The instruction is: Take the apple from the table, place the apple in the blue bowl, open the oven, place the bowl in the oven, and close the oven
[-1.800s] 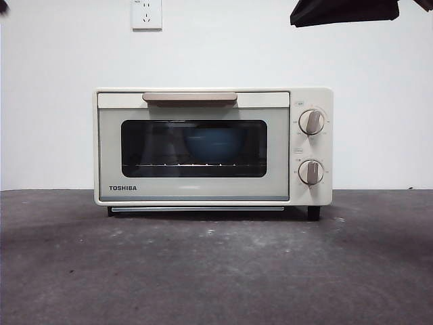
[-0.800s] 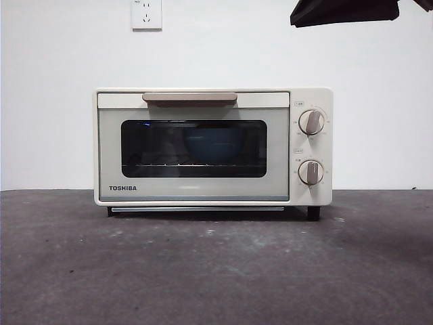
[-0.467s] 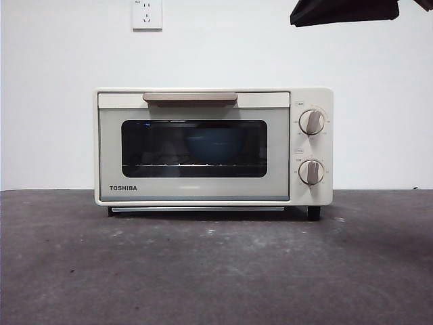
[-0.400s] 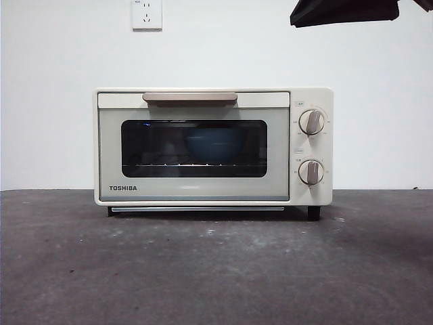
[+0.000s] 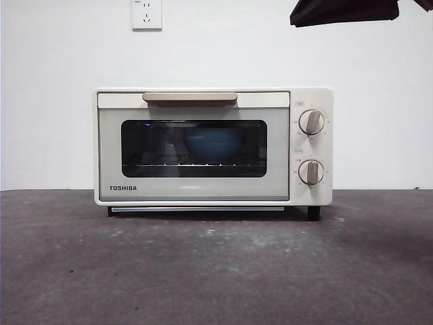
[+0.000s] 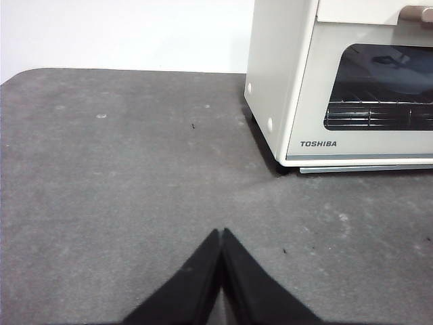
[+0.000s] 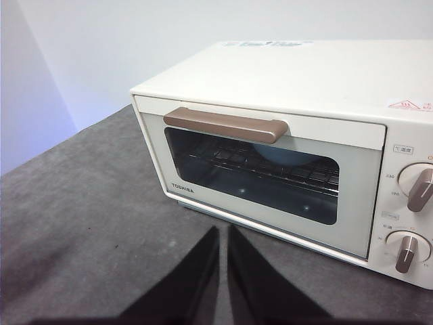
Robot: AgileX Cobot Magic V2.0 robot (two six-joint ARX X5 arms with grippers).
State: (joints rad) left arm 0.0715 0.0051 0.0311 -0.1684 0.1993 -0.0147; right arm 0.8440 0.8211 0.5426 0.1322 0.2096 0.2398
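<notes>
The TOSHIBA toaster oven (image 5: pixel 213 145) stands door-closed on the counter (image 5: pixel 216 271), long axis across the view, window facing the camera. The blue bowl (image 5: pixel 213 143) sits inside on the rack. Left gripper (image 6: pixel 221 233) and right gripper (image 7: pixel 223 230) hover with fingers pressed together, empty.

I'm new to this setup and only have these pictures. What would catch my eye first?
The cream-white boxy TOSHIBA toaster oven dominates, standing mid-table on the flat dark grey table with its door shut. Through its dark glass window a round matte blue bowl sits on the wire rack. Both hands, left hand and right hand, hang shut over bare table before it.
</notes>
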